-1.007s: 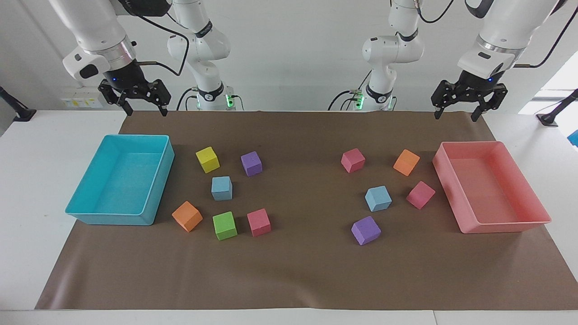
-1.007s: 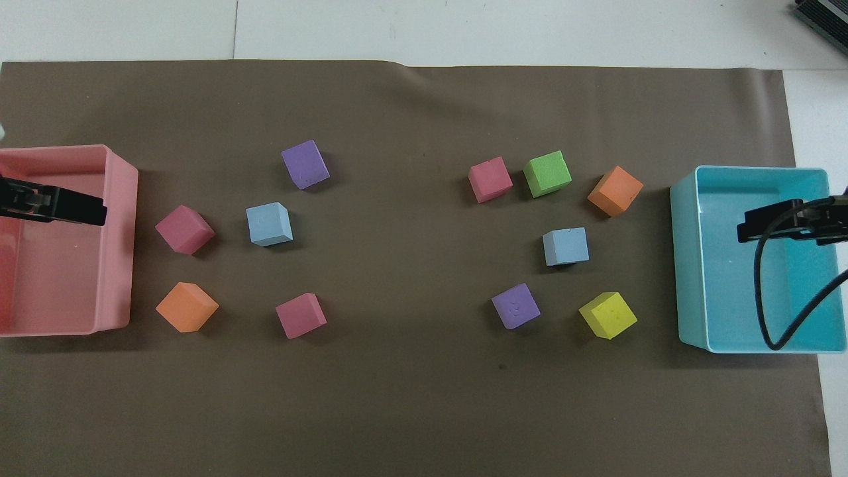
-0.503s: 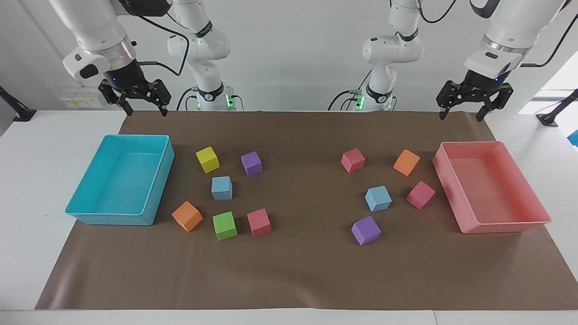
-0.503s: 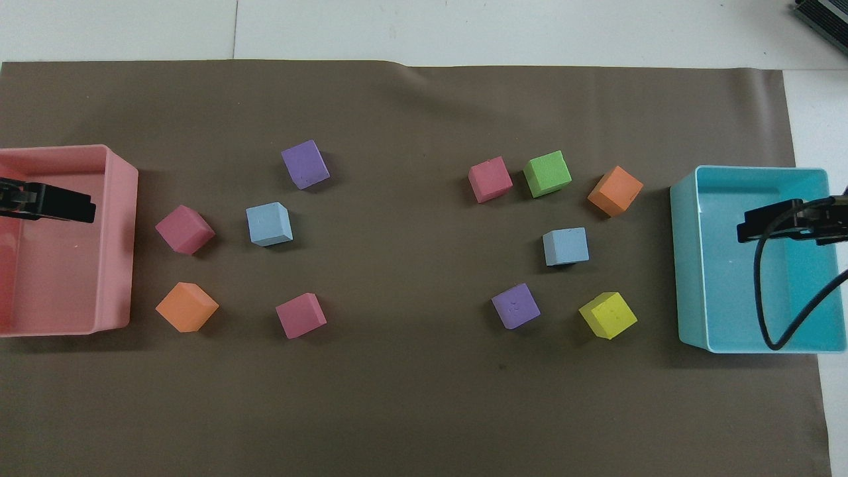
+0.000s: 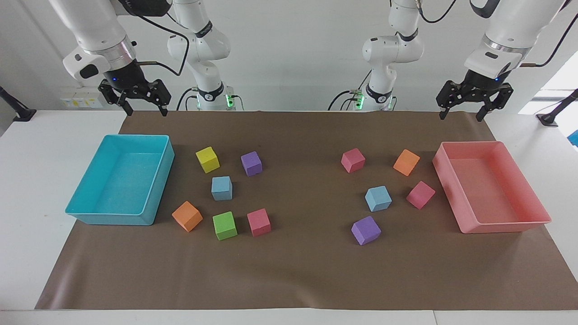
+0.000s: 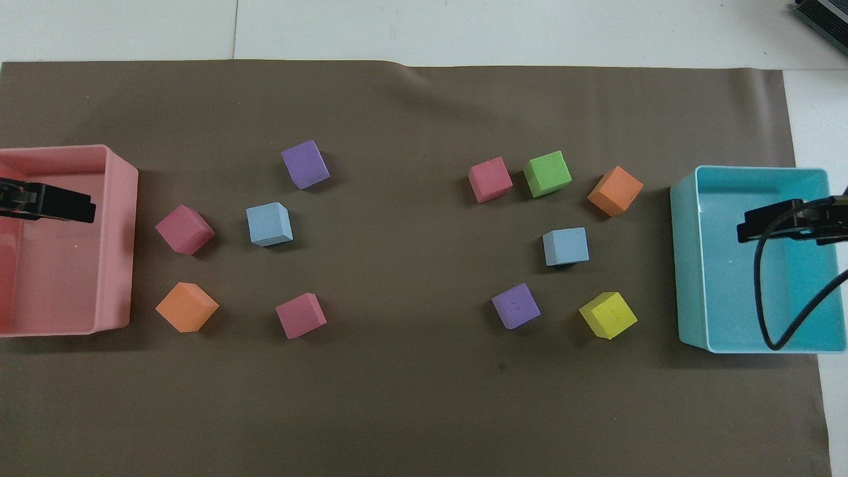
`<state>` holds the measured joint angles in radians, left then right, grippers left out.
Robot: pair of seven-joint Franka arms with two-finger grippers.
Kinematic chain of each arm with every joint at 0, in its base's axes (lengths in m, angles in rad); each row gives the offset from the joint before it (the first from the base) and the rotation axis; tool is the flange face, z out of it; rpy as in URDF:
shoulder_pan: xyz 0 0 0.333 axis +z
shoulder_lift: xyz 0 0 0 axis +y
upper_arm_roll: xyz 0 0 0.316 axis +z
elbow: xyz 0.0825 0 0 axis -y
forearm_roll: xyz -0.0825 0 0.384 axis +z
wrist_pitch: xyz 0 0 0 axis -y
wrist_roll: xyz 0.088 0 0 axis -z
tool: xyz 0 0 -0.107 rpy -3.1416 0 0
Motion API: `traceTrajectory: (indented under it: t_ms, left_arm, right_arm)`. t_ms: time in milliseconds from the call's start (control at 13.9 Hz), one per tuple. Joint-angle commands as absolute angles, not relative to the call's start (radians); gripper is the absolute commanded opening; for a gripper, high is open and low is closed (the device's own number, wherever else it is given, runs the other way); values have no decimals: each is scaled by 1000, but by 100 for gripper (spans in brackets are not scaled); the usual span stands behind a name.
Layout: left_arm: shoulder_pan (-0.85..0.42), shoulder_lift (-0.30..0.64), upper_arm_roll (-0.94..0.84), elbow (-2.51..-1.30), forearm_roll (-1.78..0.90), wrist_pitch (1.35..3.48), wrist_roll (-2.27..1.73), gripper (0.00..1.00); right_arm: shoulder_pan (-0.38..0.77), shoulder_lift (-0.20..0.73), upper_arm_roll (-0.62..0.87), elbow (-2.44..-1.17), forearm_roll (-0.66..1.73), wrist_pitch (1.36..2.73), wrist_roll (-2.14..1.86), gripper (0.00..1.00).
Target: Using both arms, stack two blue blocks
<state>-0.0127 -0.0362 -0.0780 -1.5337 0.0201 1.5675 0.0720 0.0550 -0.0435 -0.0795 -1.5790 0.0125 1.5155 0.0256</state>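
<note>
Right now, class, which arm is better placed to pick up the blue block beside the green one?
The right arm. Its gripper, open, hangs at the turquoise tray's end, where that blue block and the green block lie. The left gripper, open, hangs at the pink tray's end.

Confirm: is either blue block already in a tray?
No, both blue blocks sit on the brown mat, one among the cubes beside the turquoise tray, the other beside the pink tray.

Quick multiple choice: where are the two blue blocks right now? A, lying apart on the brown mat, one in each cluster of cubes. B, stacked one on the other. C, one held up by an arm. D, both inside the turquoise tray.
A: one blue block sits near the turquoise tray, the other blue block near the pink tray, neither held.
</note>
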Motion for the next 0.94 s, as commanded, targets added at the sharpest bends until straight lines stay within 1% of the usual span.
traceTrajectory:
  t_ms: [0, 432, 647, 863]
  left_arm:
    - [3, -49, -87, -1539, 15, 1559, 77, 100]
    - [3, -49, -87, -1539, 15, 1559, 77, 100]
    - [3, -52, -87, -1537, 15, 1485, 75, 100]
    - [3, -52, -87, -1539, 14, 1496, 72, 100]
  right_arm:
    - [52, -61, -78, -1598, 8, 1516, 11, 100]
    - [55, -61, -78, -1598, 11, 1516, 11, 100]
    - [55, -61, -78, -1598, 11, 1516, 11, 100]
    - [55, -61, -78, -1600, 11, 1516, 12, 100]
